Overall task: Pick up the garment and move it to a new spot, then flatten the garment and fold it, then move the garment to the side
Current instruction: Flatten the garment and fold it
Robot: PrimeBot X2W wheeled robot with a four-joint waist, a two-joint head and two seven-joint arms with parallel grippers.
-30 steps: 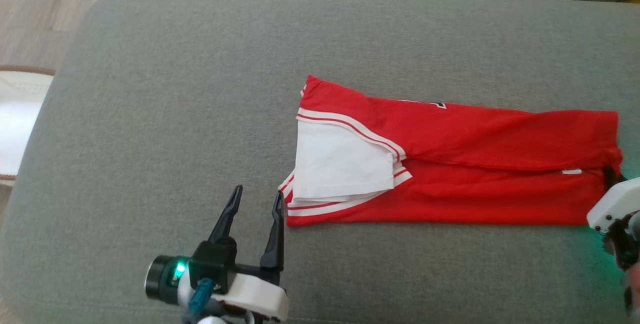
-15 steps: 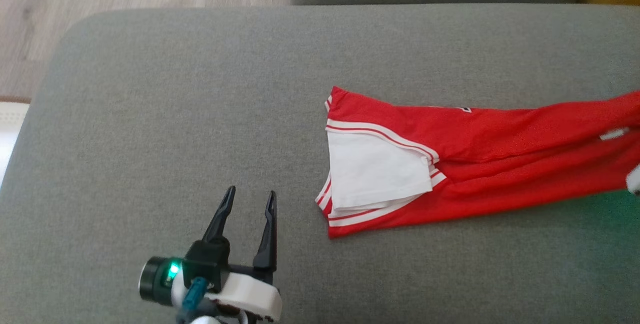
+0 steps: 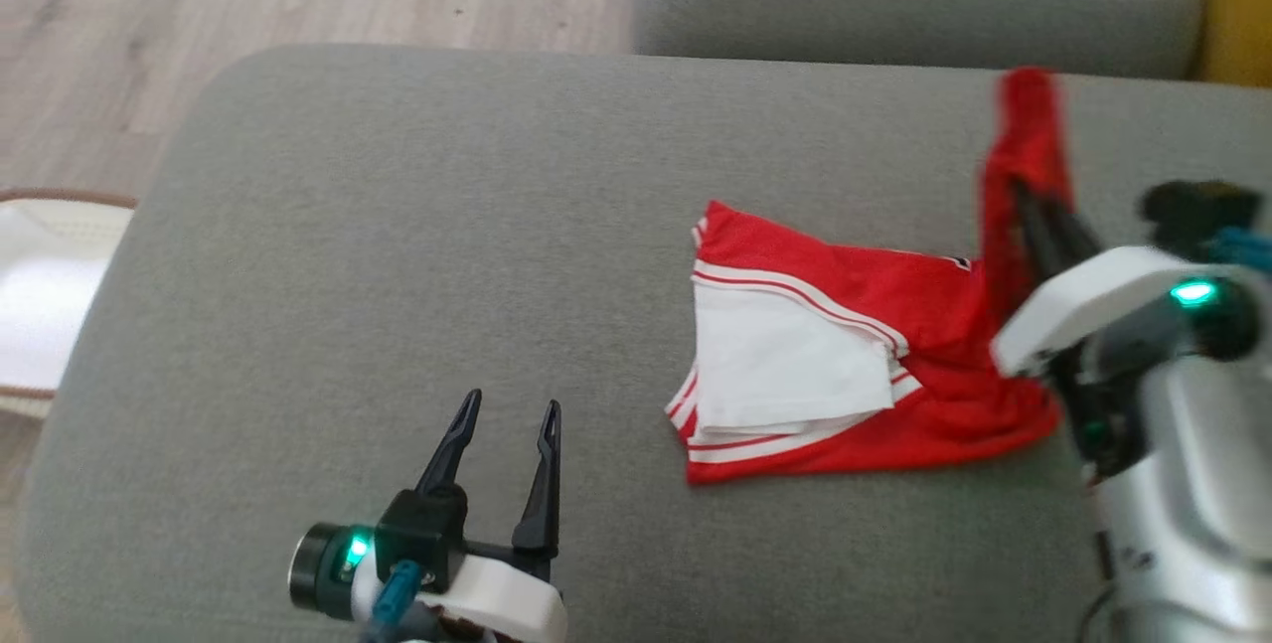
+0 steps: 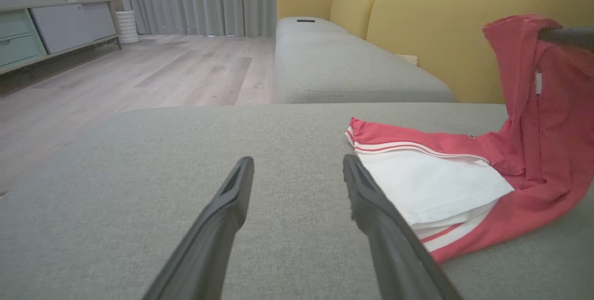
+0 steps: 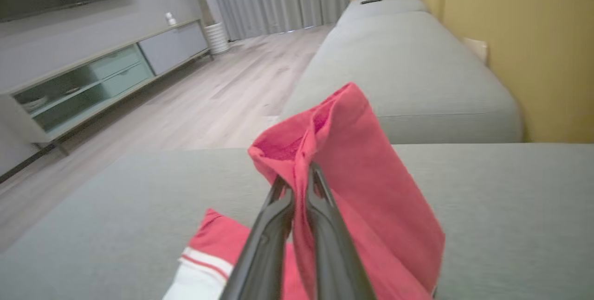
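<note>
garment point(image 3: 894, 325), a red jersey with white trim, lies right of centre on the grey cushion point(image 3: 397, 226) in the head view. its left end rests flat with a white panel folded on top, while its right end is lifted off the cushion. the right gripper point(image 3: 1026, 201) pinches that raised end, fingers closed on the cloth. the left gripper point(image 3: 514, 401) hovers at the lower left, fingers spread wide, holding nothing, apart from the garment.

in the left wrist view, the left gripper point(image 4: 298, 161) stands wide over bare cushion point(image 4: 139, 175), with the garment's point(image 4: 436, 184) white-trimmed end just beside one finger. the raised red end hangs from a dark finger at the view's right edge, before a yellow sofa back point(image 4: 417, 12).

in the right wrist view, the right gripper point(image 5: 297, 177) is clamped narrow on a bunched red fold of the garment point(image 5: 362, 165), which drapes down toward the cushion point(image 5: 510, 198).
</note>
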